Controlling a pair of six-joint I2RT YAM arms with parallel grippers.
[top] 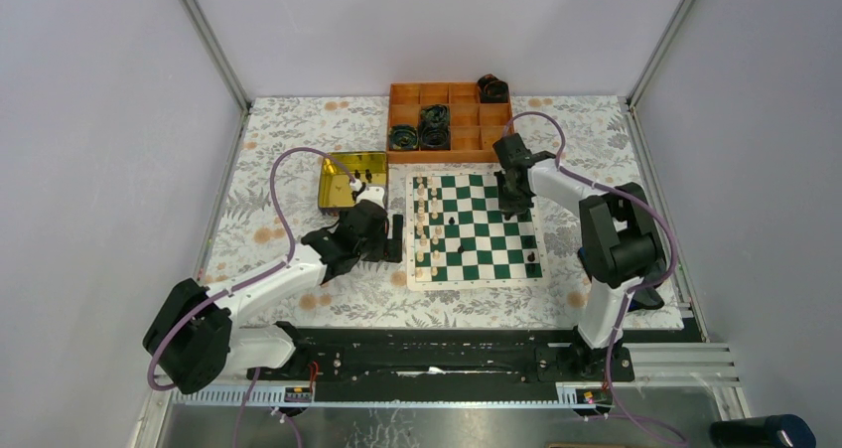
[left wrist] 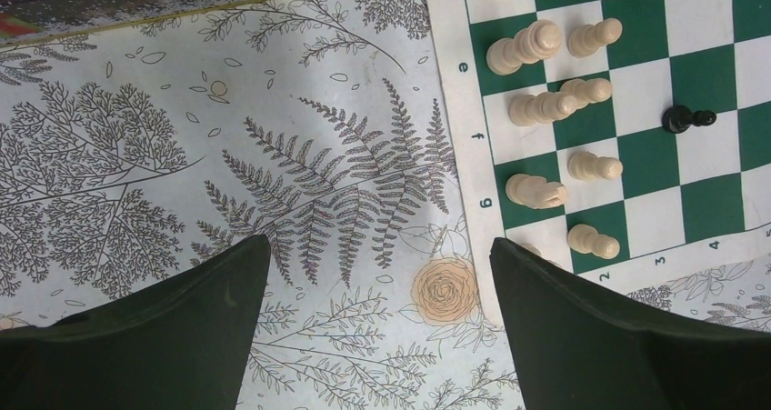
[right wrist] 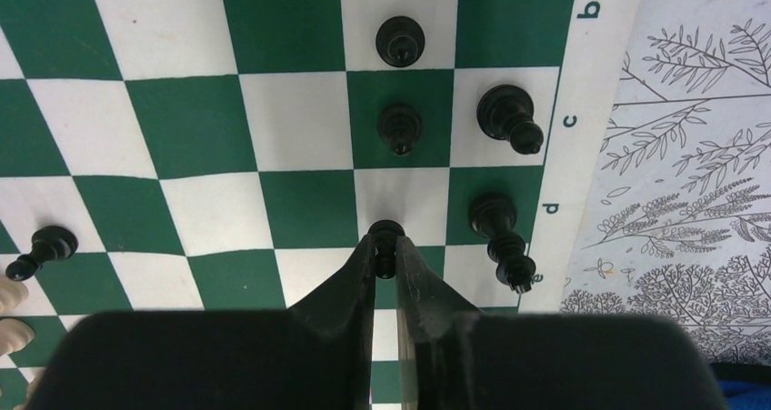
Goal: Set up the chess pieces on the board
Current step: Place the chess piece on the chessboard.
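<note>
Chess pieces (top: 429, 224), small turned men in matte cream and glossy black, stand on the board (top: 496, 241), a flat mat of green and white squares with a white lettered border, lying mid-table. The cream ones fill two files at its left and a few black ones stand at its right. The right gripper (right wrist: 386, 246) is pinched on a black pawn (right wrist: 386, 231). The left gripper (left wrist: 377, 274) is spread wide and holds nothing, over the fern-printed cloth (left wrist: 345, 201) just beside the board. Beyond the board, an orange tray (top: 407, 95) holds dark cable coils (top: 435, 125). A shiny yellow tin (top: 338, 165) at left holds a few more pieces.
</note>
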